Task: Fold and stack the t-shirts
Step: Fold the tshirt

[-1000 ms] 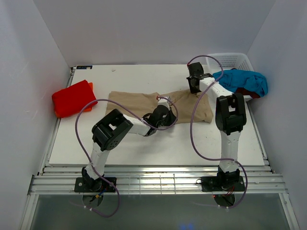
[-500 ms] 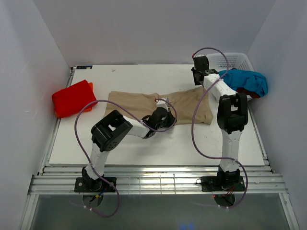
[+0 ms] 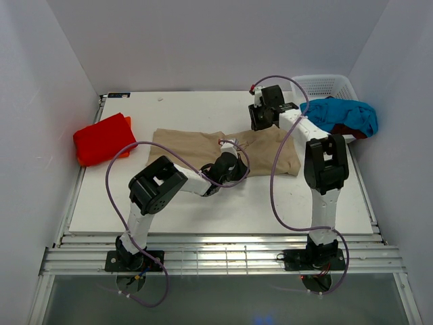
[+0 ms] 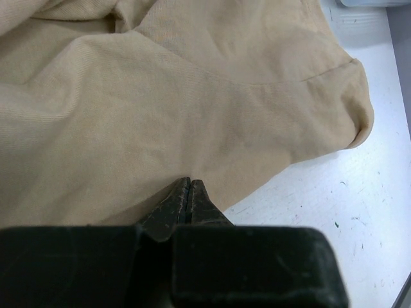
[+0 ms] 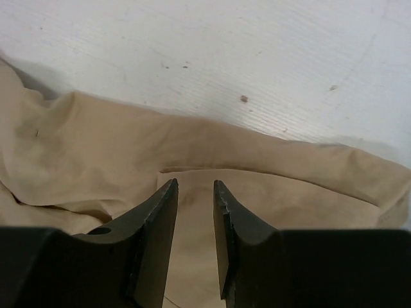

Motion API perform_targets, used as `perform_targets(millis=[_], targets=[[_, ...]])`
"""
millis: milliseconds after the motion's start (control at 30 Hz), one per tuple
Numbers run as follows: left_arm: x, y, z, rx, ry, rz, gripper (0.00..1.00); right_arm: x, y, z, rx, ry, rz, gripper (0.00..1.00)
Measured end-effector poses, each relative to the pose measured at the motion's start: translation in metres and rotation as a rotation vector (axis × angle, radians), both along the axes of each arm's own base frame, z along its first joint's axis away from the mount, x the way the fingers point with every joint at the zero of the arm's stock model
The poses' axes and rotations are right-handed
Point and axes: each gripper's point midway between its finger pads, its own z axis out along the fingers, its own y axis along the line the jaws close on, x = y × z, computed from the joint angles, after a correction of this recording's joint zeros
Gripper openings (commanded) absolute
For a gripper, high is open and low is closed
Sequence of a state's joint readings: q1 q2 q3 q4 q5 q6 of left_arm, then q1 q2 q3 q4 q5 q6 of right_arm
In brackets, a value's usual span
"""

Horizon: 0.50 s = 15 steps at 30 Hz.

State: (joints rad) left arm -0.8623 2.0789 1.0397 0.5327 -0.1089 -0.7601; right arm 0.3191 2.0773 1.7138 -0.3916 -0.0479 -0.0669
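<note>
A tan t-shirt (image 3: 186, 143) lies spread and wrinkled across the middle of the white table (image 3: 223, 203). My left gripper (image 3: 229, 162) is shut, its tips (image 4: 190, 181) down on the tan cloth (image 4: 160, 96) near the shirt's front hem; no cloth shows between the jaws. My right gripper (image 3: 257, 119) hangs open over the shirt's far edge (image 5: 96, 147), the narrow gap between its fingers (image 5: 194, 183) empty. A folded bright red t-shirt (image 3: 101, 139) with orange beneath lies at the left. A turquoise t-shirt (image 3: 342, 114) drapes over a dark red one (image 3: 349, 131) at the right.
A white plastic basket (image 3: 326, 84) stands at the back right corner, partly under the turquoise shirt. White walls close in the table on three sides. Purple cables loop from both arms above the table.
My right gripper has opened, swung back toward the basket, then come left over the tan shirt's far edge. The left gripper stayed shut and slid slightly left.
</note>
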Motion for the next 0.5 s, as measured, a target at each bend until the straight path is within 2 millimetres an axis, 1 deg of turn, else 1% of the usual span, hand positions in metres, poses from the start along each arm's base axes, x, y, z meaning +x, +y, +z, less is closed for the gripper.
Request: perform_targets(millis=[167,300,367,500], targets=[[0.0,0.0,0.0,0.0,-0.001,0.002,0.0,-0.008,0.016,-0.024,0.021,0.061,0.042,0.37],[0.0,0.0,0.0,-0.003,0.0,0.004,0.0,-0.016,0.023,-0.043,0.015,0.114,0.06,0.38],[0.0,0.0,0.0,-0.005,0.001,0.005,0.0,-0.02,0.027,-0.048,0.012,0.128,0.069,0.38],[-0.001,0.0,0.0,-0.008,0.001,0.006,0.0,-0.023,0.033,-0.049,0.01,0.131,0.082,0.39]])
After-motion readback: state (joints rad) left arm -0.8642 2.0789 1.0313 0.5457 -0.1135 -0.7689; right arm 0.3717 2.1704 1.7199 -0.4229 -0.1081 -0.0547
